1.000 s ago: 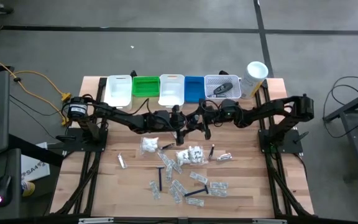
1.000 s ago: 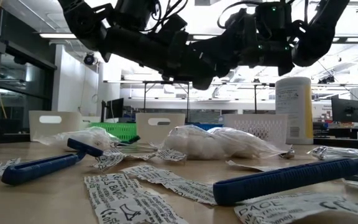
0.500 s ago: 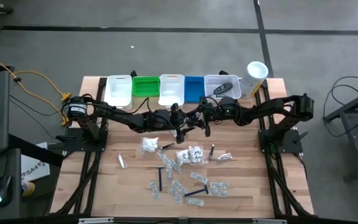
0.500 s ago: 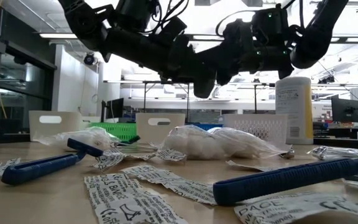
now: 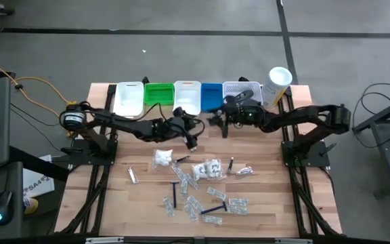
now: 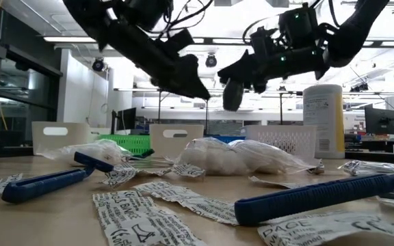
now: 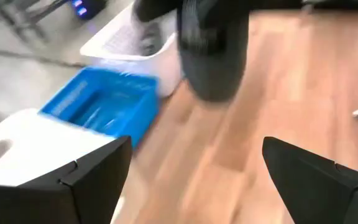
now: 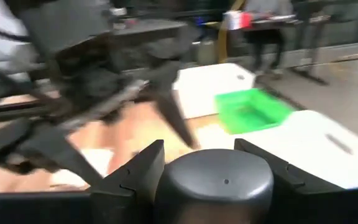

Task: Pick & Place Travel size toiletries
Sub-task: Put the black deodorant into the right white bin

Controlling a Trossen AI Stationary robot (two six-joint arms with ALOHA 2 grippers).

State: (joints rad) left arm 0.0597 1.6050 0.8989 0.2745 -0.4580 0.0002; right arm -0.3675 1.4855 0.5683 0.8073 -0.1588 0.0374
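My right gripper (image 5: 219,123) is shut on a dark grey oval container (image 8: 213,180), high over the table in front of the blue bin (image 5: 212,96); the container also shows in the low view (image 6: 231,94) and in the left wrist view (image 7: 213,59). My left gripper (image 7: 194,186) stands open and empty just left of it (image 5: 189,137), pointing at it. The other travel size toiletries lie on the wood: printed sachets (image 5: 193,203), blue razors (image 5: 175,192), bags of white pads (image 5: 207,168) and a small silvery tube (image 5: 244,171). My right gripper pinches the oval container by its two opposite sides (image 8: 166,183) between its two fingers. The fingers come nearly level from the table's right. The container is lifted clear of the table, one domed face toward the wrist camera.
Along the far edge stand a white bin (image 5: 128,99), a green bin (image 5: 158,93), a second white bin (image 5: 187,97), the blue bin and a white mesh basket (image 5: 230,89) with a dark item in it. A tall white canister (image 5: 277,84) stands at the far right.
The two grippers, close together over the table's middle a second ago, have parted. My right gripper has gone toward the far edge with the container and tipped up toward level. My left gripper has drawn back toward the left and tipped up, without the container.
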